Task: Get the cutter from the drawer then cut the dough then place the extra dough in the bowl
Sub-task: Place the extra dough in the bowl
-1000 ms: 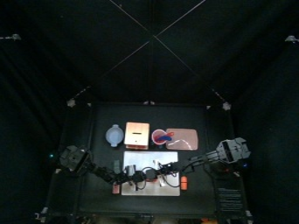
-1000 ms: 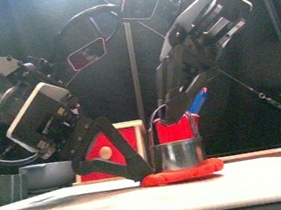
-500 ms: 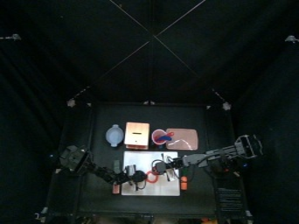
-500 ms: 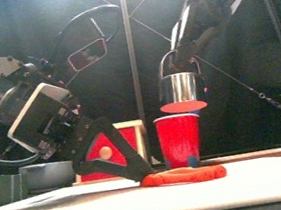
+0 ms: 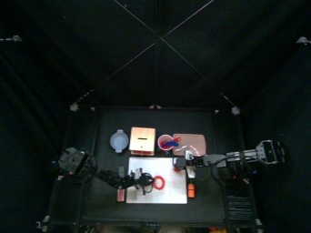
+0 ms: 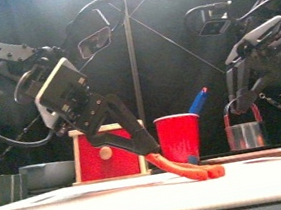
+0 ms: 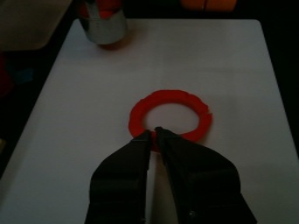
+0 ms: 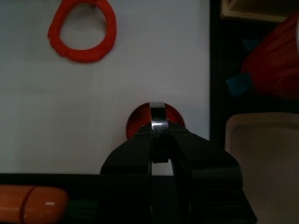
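Note:
A red dough ring [image 6: 195, 170] lies on the white cutting board [image 6: 145, 195]. My left gripper [image 6: 153, 162] is shut on the ring's left edge and holds that edge tilted up off the board. The left wrist view shows the ring [image 7: 176, 112] just past the pinched jaws. The round metal cutter [image 6: 246, 136] hangs above the board's right side with a red dough disc [image 8: 151, 116] inside it. My right gripper [image 6: 243, 110] is shut on the cutter's wire handle from above. From the top, the left gripper [image 5: 144, 180] and the right gripper [image 5: 185, 165] are both over the board.
Behind the board stand the blue-grey bowl [image 6: 47, 174], the wooden box [image 6: 105, 153] with its red drawer front, and a red cup [image 6: 179, 139] holding a blue knife [image 6: 199, 99] on the pink tray [image 5: 195, 144]. An orange toy food [image 5: 191, 189] lies by the board's right edge.
The right gripper carried the cutter with the dough disc up off the ring and rightward, to above the board's right side. The left gripper has tipped the ring's left edge up.

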You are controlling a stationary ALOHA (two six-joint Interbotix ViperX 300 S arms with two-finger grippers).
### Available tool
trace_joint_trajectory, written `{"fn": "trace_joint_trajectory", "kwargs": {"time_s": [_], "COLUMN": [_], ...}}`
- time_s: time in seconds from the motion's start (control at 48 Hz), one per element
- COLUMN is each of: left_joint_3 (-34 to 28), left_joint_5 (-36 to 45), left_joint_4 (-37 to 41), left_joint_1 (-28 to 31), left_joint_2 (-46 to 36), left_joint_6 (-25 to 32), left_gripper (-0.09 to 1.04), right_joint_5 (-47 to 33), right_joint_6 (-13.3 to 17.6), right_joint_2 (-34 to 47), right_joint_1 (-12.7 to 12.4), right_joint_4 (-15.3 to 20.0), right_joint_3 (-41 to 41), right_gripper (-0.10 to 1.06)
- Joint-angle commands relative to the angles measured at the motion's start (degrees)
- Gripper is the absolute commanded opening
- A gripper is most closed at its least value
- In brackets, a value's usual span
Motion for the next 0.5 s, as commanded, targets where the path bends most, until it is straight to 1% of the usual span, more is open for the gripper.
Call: {"fn": "trace_joint_trajectory", "kwargs": {"time_s": [0.021, 0.083, 0.167, 0.25, 0.354, 0.417, 0.5], "left_joint_3": [-1.4, -1.5, -1.5, -1.5, -1.8, -1.9, -2.2], "left_joint_5": [-0.2, -0.2, -0.2, -0.3, -0.3, -0.3, -0.2], "left_joint_4": [0.4, 0.5, 0.4, 0.1, -0.4, -0.3, -0.3], "left_joint_1": [0.4, 0.4, 0.5, 0.7, 1.3, 1.8, 2.4], "left_joint_2": [-1.7, -1.7, -1.7, -1.7, -1.6, -1.3, -1.1], "left_joint_6": [0.1, 0.1, 0.0, 0.0, 0.0, 0.0, 0.1], "left_gripper": [0.6, 0.6, 0.6, 0.63, 0.71, 0.77, 0.85], "right_joint_5": [-0.7, -0.7, -0.7, -0.7, -0.2, 0.7, 2.7], "right_joint_6": [0.1, 0.0, 0.0, 0.1, 0.3, 0.3, 0.3], "right_joint_2": [0.8, 1.8, 2.6, 3.1, 2.6, 2.1, 1.2], "right_joint_1": [-0.2, -0.1, -0.1, -0.1, -0.2, -0.1, -0.1], "right_joint_4": [1.0, 1.6, 2.0, 1.9, 2.3, 2.6, 2.5], "right_joint_3": [-0.4, -0.4, -0.9, -1.2, -1.8, -2.3, -3.3], "right_gripper": [0.47, 0.49, 0.55, 0.65, 0.77, 0.82, 0.85]}}
